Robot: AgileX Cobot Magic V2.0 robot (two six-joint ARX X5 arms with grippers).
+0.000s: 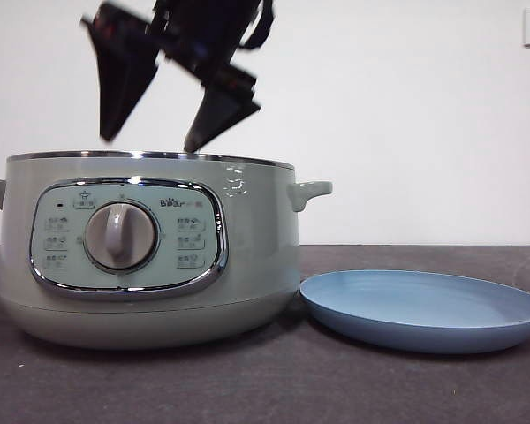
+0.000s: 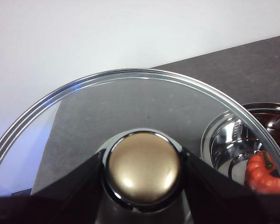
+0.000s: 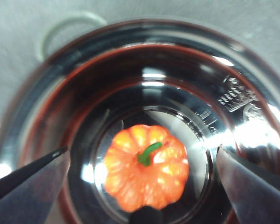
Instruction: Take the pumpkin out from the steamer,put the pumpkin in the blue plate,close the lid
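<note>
- Holding the lid (image 2: pixel 144 116) by its knob (image 2: pixel 143 167), my left gripper (image 2: pixel 143 186) has both jaws pressed on the two sides of the knob, and the lid is lifted off and kept to the side of the steamer (image 1: pixel 150 256). Through the glass I see the open pot and the pumpkin (image 2: pixel 266 172) inside it.
- In the front view the steamer stands on the left part of the table (image 1: pixel 265 389), without its lid. So the first thing, opening the pot, is done as far as I can judge.
- My right gripper (image 1: pixel 150 141) hangs just above the rim of the steamer, jaws spread wide and pointing down into the pot, with nothing between them.
- In my right wrist view the pumpkin (image 3: pixel 146 167) lies in the middle of the shiny inner bowl, stem (image 3: pixel 148 154) upward, directly between my two open jaws but lower than them. It is not yet gripped.
- To the right of the steamer, near its base, the blue plate (image 1: pixel 424 309) lies flat with nothing on it.
- What is left, in my judgement: go down and close on the pumpkin, lift it out, carry it to the blue plate, and then put the lid back on the steamer. Most of the task is therefore not done.
</note>
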